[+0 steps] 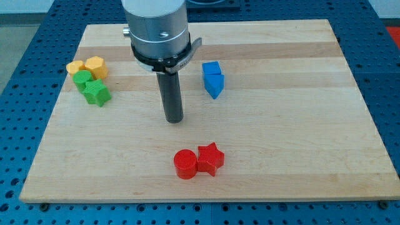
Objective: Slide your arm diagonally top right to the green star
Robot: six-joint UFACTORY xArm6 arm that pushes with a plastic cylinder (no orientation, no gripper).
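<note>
tip (174,120) mid-board, bare rod, holding nothing | green star (97,94) off at its 10 o'clock, well apart | red pair (199,162) at its 5 o'clock

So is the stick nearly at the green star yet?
Not yet. My tip is on the middle of the board, touching no block. The green star sits off to the view's left, beside a green block and yellow blocks. The whole slide toward it is left.
</note>
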